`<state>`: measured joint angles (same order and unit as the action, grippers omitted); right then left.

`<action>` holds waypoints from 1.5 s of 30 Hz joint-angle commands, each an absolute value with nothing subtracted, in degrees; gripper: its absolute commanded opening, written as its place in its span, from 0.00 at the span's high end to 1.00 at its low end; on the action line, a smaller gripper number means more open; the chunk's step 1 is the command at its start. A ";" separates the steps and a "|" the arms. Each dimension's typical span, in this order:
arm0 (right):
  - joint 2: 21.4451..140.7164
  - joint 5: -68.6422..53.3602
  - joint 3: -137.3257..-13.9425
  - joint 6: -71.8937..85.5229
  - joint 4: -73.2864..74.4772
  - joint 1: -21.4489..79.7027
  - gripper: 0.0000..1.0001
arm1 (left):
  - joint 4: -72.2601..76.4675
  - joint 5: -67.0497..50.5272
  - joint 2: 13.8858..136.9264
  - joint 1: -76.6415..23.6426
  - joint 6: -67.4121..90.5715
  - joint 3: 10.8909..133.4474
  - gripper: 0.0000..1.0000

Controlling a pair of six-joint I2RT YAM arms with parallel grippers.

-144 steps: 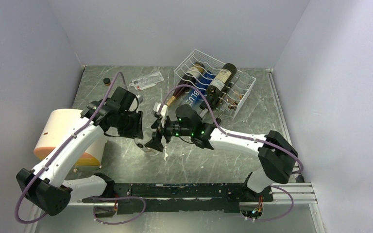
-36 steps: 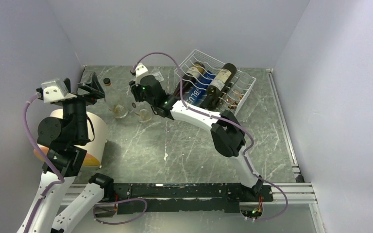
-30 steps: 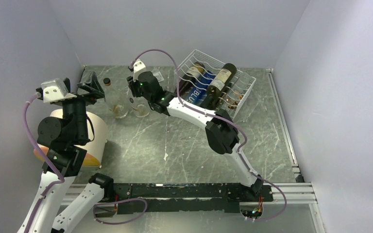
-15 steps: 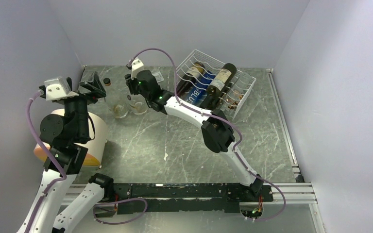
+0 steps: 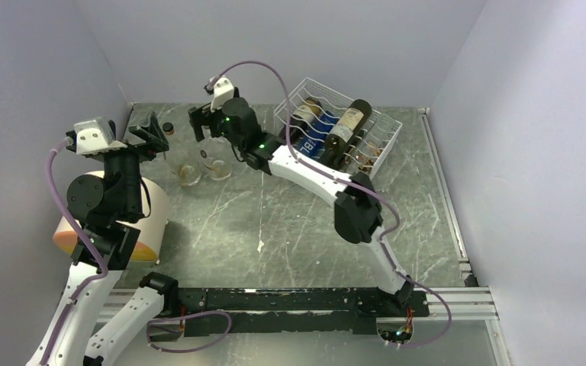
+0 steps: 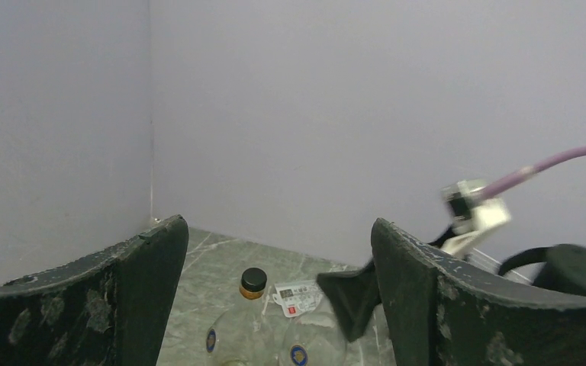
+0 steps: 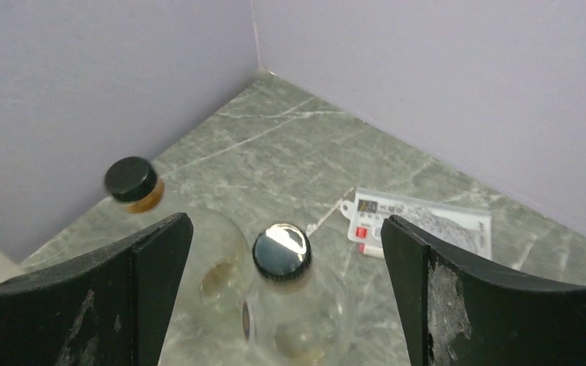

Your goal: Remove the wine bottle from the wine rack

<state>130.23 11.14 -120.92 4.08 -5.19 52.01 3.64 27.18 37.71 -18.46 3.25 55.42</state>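
The white wire wine rack (image 5: 387, 136) stands at the back right of the table. Dark wine bottles (image 5: 349, 122) (image 5: 304, 114) and a blue-labelled one (image 5: 317, 139) lie in its cradles. My right gripper (image 5: 202, 131) is to the left of the rack, at the back left, open just above a clear glass bottle with a silver cap (image 7: 282, 252) that stands upright on the table. The cap sits between and below the open jaws (image 7: 284, 223), touching neither. My left gripper (image 5: 149, 126) hangs open and empty (image 6: 278, 225) to the left of that.
A second clear bottle with a black cap (image 5: 189, 171) (image 7: 131, 179) stands beside the silver-capped one. A flat plastic packet (image 7: 420, 225) lies behind them near the back wall. A cream cylinder (image 5: 107, 221) lies at the left edge by the left arm.
My right gripper has stayed open and moved to the silver-capped clear bottle, lifting a little above it. The left arm has risen well up and moved aside, and its gripper has opened.
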 commanded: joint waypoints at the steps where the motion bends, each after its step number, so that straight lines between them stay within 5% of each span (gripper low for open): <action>1: 116.74 10.83 -112.21 4.71 -4.78 51.76 0.00 | 4.70 26.24 37.96 -17.84 3.50 55.36 0.07; 10: 88.95 18.56 -75.77 1.50 -2.59 50.01 0.00 | 4.07 24.73 38.86 -17.84 4.71 55.75 0.07; 17: 75.48 17.27 -56.17 14.55 3.41 37.15 0.00 | 3.59 22.79 39.47 -17.82 5.99 55.90 0.07; 28: 65.90 15.92 -56.70 14.51 7.30 28.84 0.00 | 3.37 14.16 44.03 -17.82 6.96 56.80 0.04; 40: 56.84 20.33 -48.29 14.42 5.06 26.80 0.00 | 8.35 -14.10 53.81 -18.66 11.02 55.96 0.13; 45: 50.65 21.14 -43.53 14.56 4.80 25.89 0.00 | 4.82 -9.82 58.22 -28.25 8.89 57.97 0.15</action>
<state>54.30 18.94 -45.67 14.72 6.79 26.63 5.69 -8.62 56.49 -21.15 9.89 55.44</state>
